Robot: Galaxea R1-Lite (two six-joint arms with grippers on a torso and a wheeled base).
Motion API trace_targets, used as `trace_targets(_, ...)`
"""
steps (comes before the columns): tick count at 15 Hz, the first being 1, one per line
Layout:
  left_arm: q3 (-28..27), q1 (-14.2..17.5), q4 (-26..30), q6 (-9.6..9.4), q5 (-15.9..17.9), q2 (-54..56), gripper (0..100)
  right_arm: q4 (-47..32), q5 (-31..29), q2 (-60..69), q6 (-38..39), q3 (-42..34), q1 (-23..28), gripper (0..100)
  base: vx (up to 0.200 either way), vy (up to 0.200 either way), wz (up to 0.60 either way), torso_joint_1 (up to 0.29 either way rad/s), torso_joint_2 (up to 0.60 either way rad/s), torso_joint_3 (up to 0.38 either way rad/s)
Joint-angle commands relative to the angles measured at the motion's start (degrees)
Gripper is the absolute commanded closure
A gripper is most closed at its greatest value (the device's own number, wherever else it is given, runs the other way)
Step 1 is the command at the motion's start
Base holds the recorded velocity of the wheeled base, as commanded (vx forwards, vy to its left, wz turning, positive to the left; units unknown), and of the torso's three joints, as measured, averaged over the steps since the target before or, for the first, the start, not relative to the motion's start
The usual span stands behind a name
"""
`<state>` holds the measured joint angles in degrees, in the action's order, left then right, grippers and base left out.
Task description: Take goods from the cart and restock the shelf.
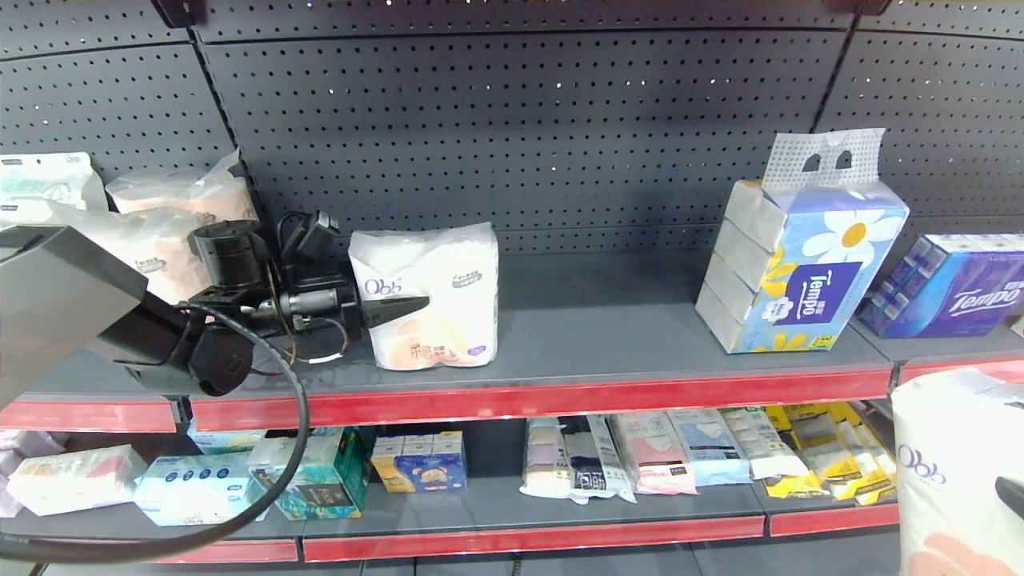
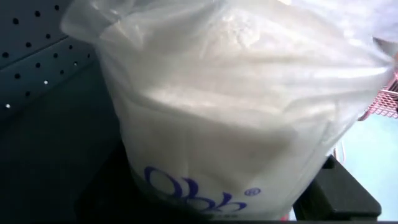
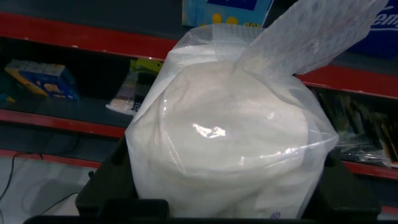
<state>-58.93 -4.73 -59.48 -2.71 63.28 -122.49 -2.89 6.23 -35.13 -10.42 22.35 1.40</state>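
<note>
1. The toilet roll pack (image 1: 436, 272) stands upright on the upper shelf (image 1: 608, 336), between the fingers of the left gripper (image 1: 404, 300). One dark finger lies across its front face and the other is hidden behind it, so they look closed on the pack.
2. I'd judge this pack is at the setting-down step. Next, the fingers need to spread and back straight off the shelf edge without tipping the soft pack.
3. A second toilet roll pack (image 1: 952, 472) is clasped between the fingers of the right gripper (image 3: 227, 199). It is held low in front of the shelf, well apart from the left fingers, and looks next in line.
4. Beyond the left fingertips the shelf board runs bare up to a flowered facial tissue multipack (image 1: 800, 264), with a blue tissue pack (image 1: 952, 284) just past it. That gap looks like room for the second pack.
5. Behind the left wrist sit bagged paper packs (image 1: 172, 208), near enough that the arm could brush them when it backs out.
</note>
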Motion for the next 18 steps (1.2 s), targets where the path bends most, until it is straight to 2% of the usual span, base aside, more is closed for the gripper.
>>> trace_targets(1, 1.36, 0.07, 0.06, 0.16, 0.53, 1.29, 100, -0.01, 0.01, -0.64, -0.04, -0.11, 0.00, 100, 0.000, 0.000, 0.00, 0.000, 0.00, 0.000)
trace_targets(5, 1.54, 0.25, -0.11, 0.16, 2.37, 1.29, 100, -0.01, 0.01, -0.64, -0.04, -0.02, 0.00, 100, 0.000, 0.000, 0.00, 0.000, 0.00, 0.000)
trace_targets(8, 2.24, 0.86, -0.46, 0.07, 2.46, 0.94, 100, -0.01, 0.01, -0.81, 0.05, 0.07, 0.00, 100, 0.000, 0.000, 0.00, 0.000, 0.00, 0.000)
trace_targets(14, 2.33, 0.86, -0.55, -0.37, 0.26, -0.12, 100, -0.01, 0.01, -0.90, 0.05, 0.24, 0.00, 100, 0.000, 0.000, 0.00, 0.000, 0.00, 0.000)
trace_targets(18, 2.59, 0.86, -0.73, -0.72, 0.35, -1.00, 100, -0.01, 0.01, -1.34, -0.04, 0.24, 0.00, 100, 0.000, 0.000, 0.00, 0.000, 0.00, 0.000)
